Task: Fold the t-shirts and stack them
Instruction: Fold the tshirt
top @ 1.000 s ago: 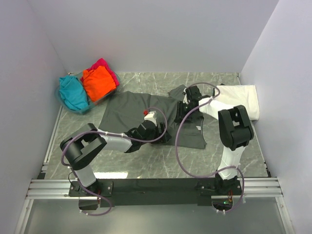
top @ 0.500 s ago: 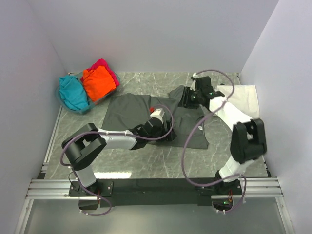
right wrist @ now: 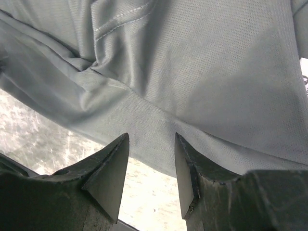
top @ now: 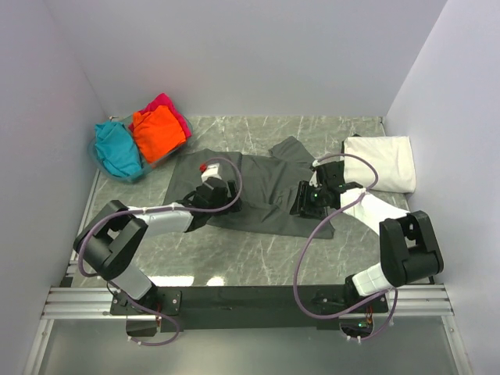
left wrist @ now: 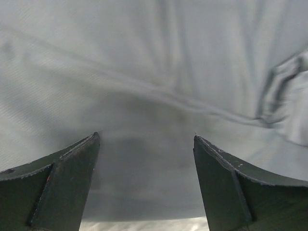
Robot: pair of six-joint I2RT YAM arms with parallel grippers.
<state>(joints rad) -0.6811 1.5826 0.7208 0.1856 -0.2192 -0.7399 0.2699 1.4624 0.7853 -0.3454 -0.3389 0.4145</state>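
The dark grey t-shirt (top: pixel 262 187) lies spread and rumpled on the marble table. My left gripper (top: pixel 221 191) is low over its left part, open, with only grey cloth (left wrist: pixel 144 96) between the fingers. My right gripper (top: pixel 303 200) is low over the shirt's right near edge, open, its fingers straddling the hem (right wrist: pixel 154 120) without holding it. A folded white t-shirt (top: pixel 383 162) lies at the far right. The orange (top: pixel 156 133), magenta (top: pixel 168 105) and teal (top: pixel 117 148) t-shirts are piled at the far left.
The coloured shirts sit in a clear basket (top: pixel 148 169) in the far left corner. White walls close in the table on three sides. Bare marble (top: pixel 258 258) shows in front of the grey shirt.
My left gripper moved left across the grey shirt. My right gripper came back from the far side near the white shirt to the grey shirt's right near edge. The shirt now lies flatter.
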